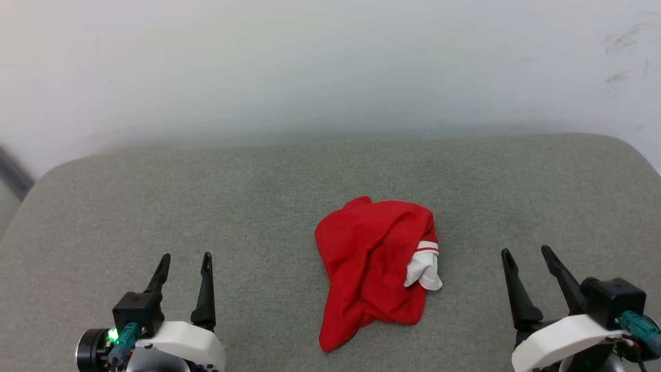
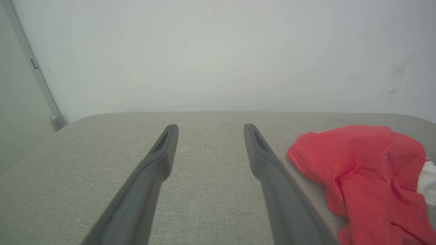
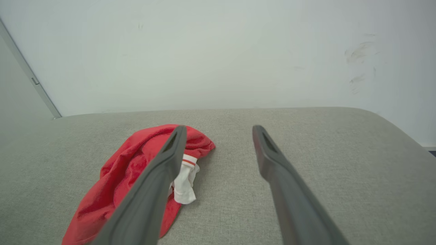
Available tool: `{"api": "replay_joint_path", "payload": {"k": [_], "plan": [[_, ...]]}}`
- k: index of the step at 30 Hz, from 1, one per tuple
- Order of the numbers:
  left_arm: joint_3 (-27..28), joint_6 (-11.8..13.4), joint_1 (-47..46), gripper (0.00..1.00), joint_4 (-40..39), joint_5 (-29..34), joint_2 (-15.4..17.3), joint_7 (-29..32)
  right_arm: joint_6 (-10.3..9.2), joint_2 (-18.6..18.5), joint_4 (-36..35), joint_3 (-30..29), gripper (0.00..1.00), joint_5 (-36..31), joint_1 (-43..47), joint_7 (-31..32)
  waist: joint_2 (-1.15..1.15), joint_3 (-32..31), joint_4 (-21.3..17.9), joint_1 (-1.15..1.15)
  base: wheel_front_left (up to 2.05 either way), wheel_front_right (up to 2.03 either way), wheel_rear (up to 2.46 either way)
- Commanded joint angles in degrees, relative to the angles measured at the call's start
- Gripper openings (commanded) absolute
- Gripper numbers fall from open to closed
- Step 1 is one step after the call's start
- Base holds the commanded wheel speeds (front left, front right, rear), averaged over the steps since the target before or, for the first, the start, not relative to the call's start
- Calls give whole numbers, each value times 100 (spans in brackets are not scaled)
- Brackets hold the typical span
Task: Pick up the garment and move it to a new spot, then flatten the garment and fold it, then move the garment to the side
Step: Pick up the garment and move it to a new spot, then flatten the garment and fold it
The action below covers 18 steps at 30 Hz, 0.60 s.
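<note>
Head view: your left gripper sits at 8 o'clock and your right gripper at 4 o'clock, over the grey fabric surface. Both point their fingers toward 12 o'clock, spread wide and empty. The garment lies crumpled between them, near centre and apart from both: a bright red heap, with a white sleeve with red-striped trim poking out at its 3 o'clock edge.

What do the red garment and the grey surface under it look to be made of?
The garment: soft, thin cloth, likely a sports knit, matte red with a white sleeve; it lies crumpled in loose folds. The surface: grey woven upholstery fabric, matte, fine weave visible, rounded corners suggesting padding, though that is uncertain.
</note>
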Motion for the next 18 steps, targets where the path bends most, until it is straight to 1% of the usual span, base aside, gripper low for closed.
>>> {"api": "replay_joint_path", "payload": {"k": [1, 6, 14, 18], "plan": [[9, -15, 64, 100, -25, -1, 33, -40, -2, 12, -24, -13, 100, -3, 78, 6, 0, -5, -4, 0, 0, 0, 0], [-44, -72, 19, 100, -12, -37, 29, -36, -2, 11, -52, -10, 100, -13, 114, 55, 0, -5, -40, 0, 0, 0, 0], [-90, -73, -52, 100, 45, -85, 19, -35, -2, 11, -27, -3, 100, 19, 51, 76, 0, -15, -93, 0, 0, 0, 0], [-111, -65, -101, 100, 41, -88, 17, -35, -2, 12, 112, -107, 100, 174, 9, 274, 0, 15, -65, 0, 0, 0, 0]]}}
